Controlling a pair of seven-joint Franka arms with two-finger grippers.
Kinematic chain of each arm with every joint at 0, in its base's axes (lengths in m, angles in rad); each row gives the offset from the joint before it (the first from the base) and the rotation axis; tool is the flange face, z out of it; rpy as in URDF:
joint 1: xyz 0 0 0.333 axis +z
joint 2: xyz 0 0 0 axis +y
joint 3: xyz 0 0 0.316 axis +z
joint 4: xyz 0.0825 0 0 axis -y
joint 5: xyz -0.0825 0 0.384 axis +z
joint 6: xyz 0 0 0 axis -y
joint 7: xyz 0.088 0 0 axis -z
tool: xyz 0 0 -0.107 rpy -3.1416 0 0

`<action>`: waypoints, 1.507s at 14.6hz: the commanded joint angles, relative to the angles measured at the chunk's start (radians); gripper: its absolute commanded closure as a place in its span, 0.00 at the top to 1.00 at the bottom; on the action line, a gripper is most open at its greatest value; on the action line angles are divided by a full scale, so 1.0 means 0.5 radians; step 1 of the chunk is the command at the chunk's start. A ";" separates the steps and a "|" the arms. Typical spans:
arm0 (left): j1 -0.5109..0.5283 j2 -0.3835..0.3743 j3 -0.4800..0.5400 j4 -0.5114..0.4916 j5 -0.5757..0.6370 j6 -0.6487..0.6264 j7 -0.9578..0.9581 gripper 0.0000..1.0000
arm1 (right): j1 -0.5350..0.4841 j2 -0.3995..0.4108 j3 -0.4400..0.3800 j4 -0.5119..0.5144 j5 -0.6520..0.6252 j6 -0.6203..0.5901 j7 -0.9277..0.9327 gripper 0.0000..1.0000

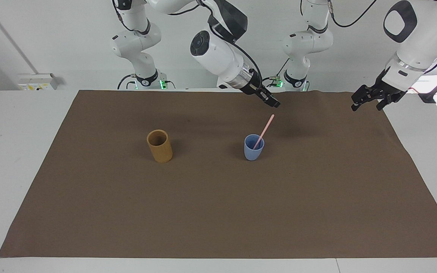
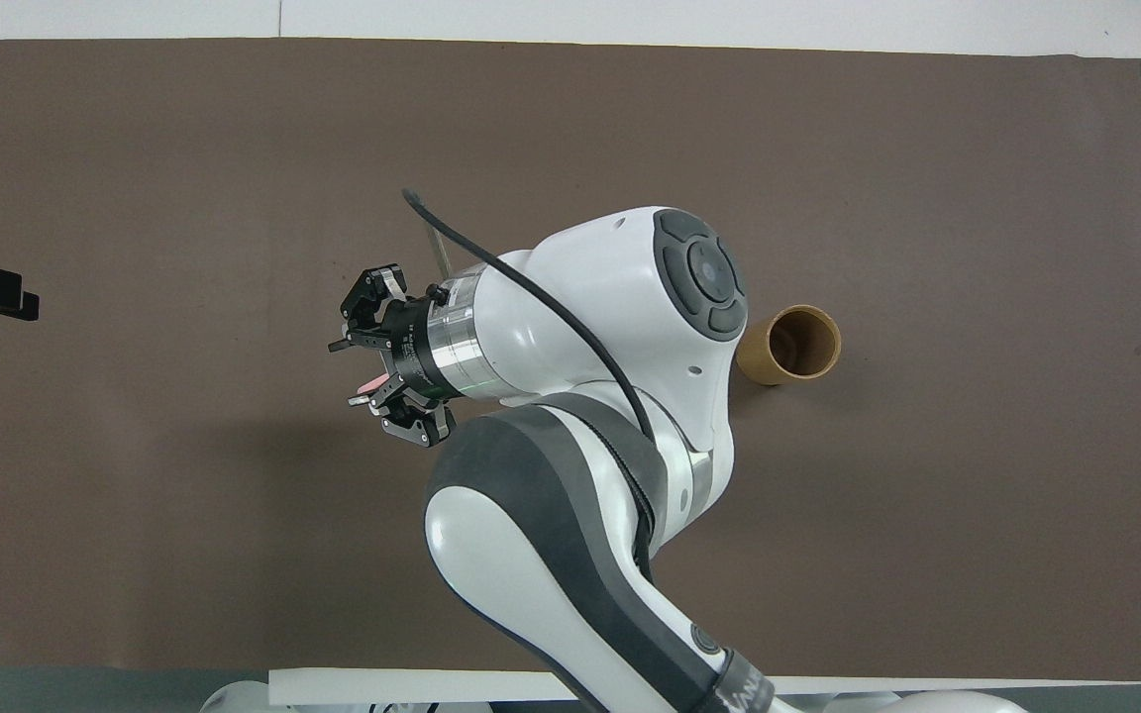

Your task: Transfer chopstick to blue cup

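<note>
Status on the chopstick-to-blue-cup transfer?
Done: the chopstick stands leaning in the blue cup, clear of the right end effector, which is open above it. In hand: nothing. The left end effector waits open at its end of the table. Left: only retracting the right arm.

Glossy white arms [image 1: 218,57] with dark grey joint caps, black cables, silver wrist rings and black tools.

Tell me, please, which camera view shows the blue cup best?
The facing view: the blue cup stands unobstructed on the mat with the chopstick leaning in it. In the overhead view the right arm hides the cup.
</note>
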 commanded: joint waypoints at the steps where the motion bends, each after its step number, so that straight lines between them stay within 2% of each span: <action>1: 0.005 -0.047 0.001 -0.049 0.032 0.024 0.023 1.00 | -0.137 -0.015 0.001 0.133 -0.106 -0.155 -0.059 1.00; 3: 0.005 -0.047 0.001 -0.049 0.032 0.024 0.023 1.00 | -0.274 -0.049 -0.002 0.198 -0.556 -0.293 -0.272 1.00; 4: 0.005 -0.044 0.001 -0.049 0.029 0.024 0.023 1.00 | -0.372 -0.088 -0.005 0.204 -0.704 -0.403 -0.453 1.00; 7: 0.005 -0.047 0.001 -0.049 0.032 0.024 0.023 1.00 | -0.707 -0.172 -0.024 0.211 -0.919 -0.789 -1.216 1.00; 11: 0.005 -0.044 0.001 -0.049 0.032 0.024 0.023 1.00 | -0.996 -0.312 -0.027 0.214 -1.575 -1.185 -2.170 1.00; 15: 0.005 -0.044 0.001 -0.049 0.029 0.024 0.023 1.00 | -1.351 -0.490 -0.088 0.214 -1.681 -1.584 -2.913 1.00; 16: 0.005 -0.047 0.001 -0.049 0.032 0.024 0.023 1.00 | -1.392 -0.530 -0.088 0.205 -1.681 -1.679 -3.000 1.00; 18: 0.005 -0.044 0.001 -0.049 0.032 0.024 0.023 1.00 | -1.404 -0.549 -0.091 0.180 -1.687 -1.784 -3.041 1.00; 19: 0.005 -0.044 0.001 -0.049 0.029 0.024 0.023 1.00 | -1.365 -0.561 -0.140 0.183 -1.690 -1.779 -3.047 1.00; 21: 0.005 -0.044 0.001 -0.049 0.029 0.024 0.023 1.00 | -1.166 -0.552 -0.348 0.186 -1.691 -1.785 -3.053 1.00; 22: 0.005 -0.047 0.001 -0.049 0.029 0.024 0.023 1.00 | -1.195 -0.549 -0.319 0.186 -1.690 -1.785 -3.053 1.00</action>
